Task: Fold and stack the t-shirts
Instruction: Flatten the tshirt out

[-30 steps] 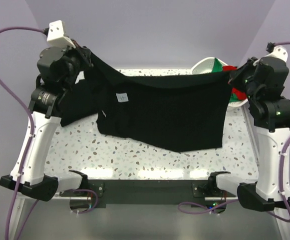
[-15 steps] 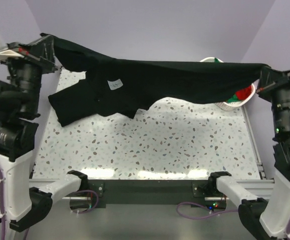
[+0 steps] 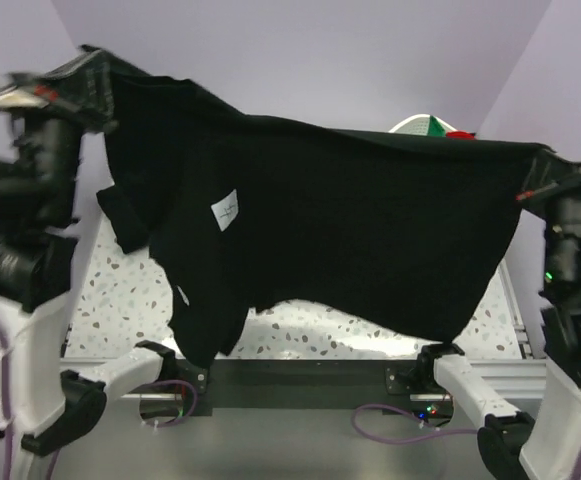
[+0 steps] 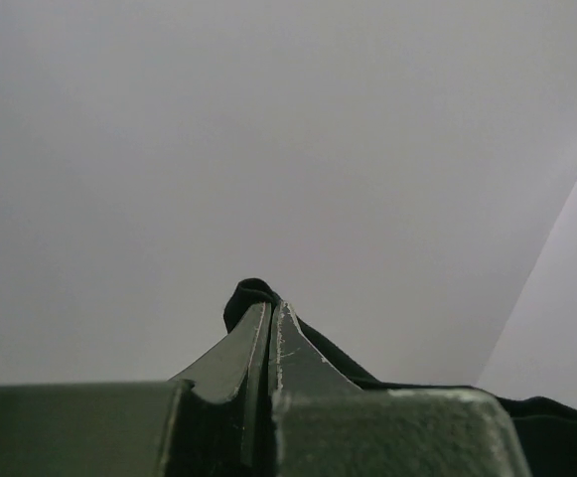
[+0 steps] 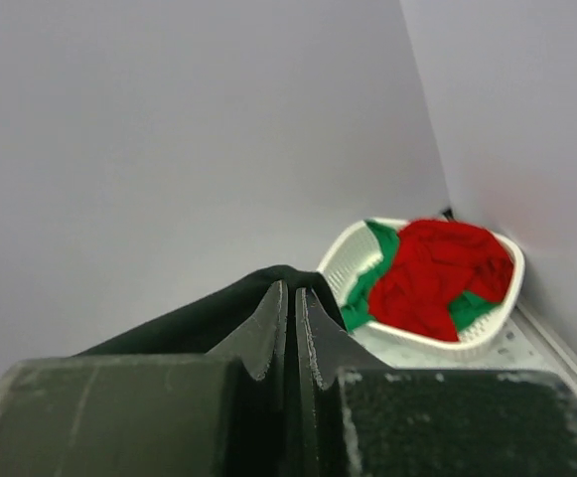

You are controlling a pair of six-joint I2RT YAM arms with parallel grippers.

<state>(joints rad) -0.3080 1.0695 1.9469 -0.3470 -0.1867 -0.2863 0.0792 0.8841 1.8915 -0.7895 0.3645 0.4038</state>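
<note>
Black t-shirt [image 3: 350,230], held up in the air and stretched wide above the bench [image 3: 110,290], spans from the left edge to the right edge. Its top edge runs nearly straight between the two arms, higher on the left. The body hangs down like a curtain, and the lower hem reaches the near edge. A small white neck label [image 3: 226,210] shows on the left half.

The left end effector [image 3: 90,75] pinches the upper left corner of the black t-shirt, and the right end effector [image 3: 535,175] pinches the upper right corner.

From the left wrist, the left end effector [image 4: 270,308] has its fingers pressed together, with a dark fold of cloth bulging around the tips against a plain wall [image 4: 268,129]. From the right wrist, the right end effector [image 5: 290,293] is likewise pressed together on black cloth.

Only the top view shows the whole shirt and its label. There the white lattice basket [image 3: 410,125] at the far right corner is just a sliver above the shirt's edge. The right wrist view shows the basket [image 5: 437,348] fully, with a red shirt [image 5: 437,268] heaped on a green shirt [image 5: 367,288].
</note>
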